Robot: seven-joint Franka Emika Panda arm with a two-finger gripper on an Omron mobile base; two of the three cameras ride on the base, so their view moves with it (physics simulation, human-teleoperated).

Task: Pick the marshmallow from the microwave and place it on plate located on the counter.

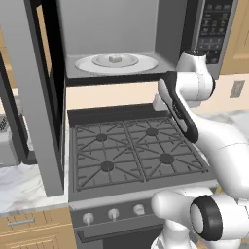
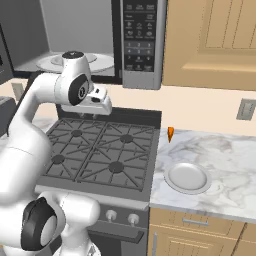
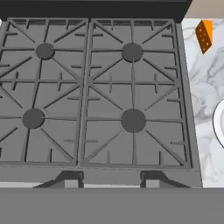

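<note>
The microwave (image 1: 121, 39) hangs open over the stove (image 3: 96, 92); its button labels are too small to read. The plate (image 2: 187, 177) sits on the counter (image 2: 225, 160). The gripper (image 3: 109, 183) holds nothing, fingers apart. The marshmallow (image 1: 115, 59) rests on a small plate on the turntable (image 1: 141, 64).

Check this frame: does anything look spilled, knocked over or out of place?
Nothing stands out. The marshmallow sits on a small plate on the turntable inside the open microwave, the plate lies flat on the counter, and a small orange wedge stands near the stove. The gripper hovers above the burners, holding nothing.
</note>
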